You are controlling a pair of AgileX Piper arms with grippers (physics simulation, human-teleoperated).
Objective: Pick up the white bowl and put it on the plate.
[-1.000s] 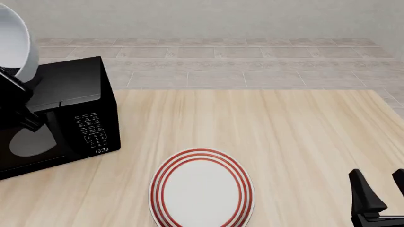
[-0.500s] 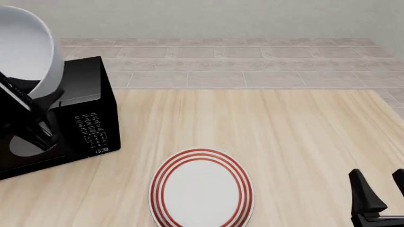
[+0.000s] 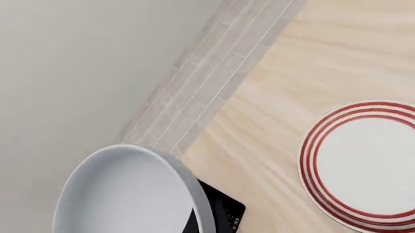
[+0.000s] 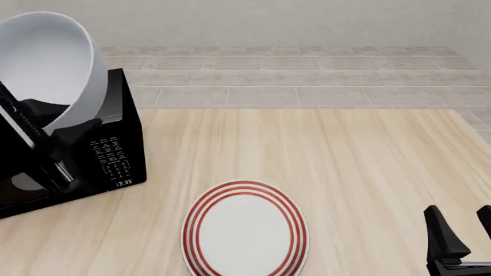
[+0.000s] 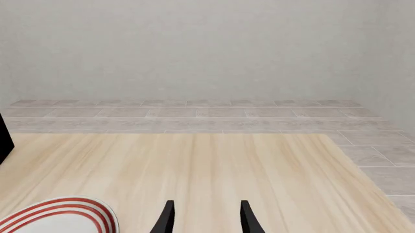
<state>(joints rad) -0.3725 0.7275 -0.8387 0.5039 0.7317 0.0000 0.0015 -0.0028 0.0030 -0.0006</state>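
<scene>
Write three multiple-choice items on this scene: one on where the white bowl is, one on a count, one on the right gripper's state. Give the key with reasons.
1. Where is the white bowl?
A. Lying on the plate
B. Held up in the air above the microwave, at the table's left
C. Standing on the table beside the right gripper

2. How many red rings run round the plate?
A. One
B. Three
C. Five

3. How does the right gripper stand?
A. Open, holding nothing
B. Shut on the bowl
C. Shut on the plate's rim

Key:
1 B: the front view shows the bowl tilted in front of the black microwave, carried by the left arm, well clear of the plate.
2 B: three concentric red rings show in the front view.
3 A: the right wrist view shows its two fingers apart with only bare table between them.
</scene>
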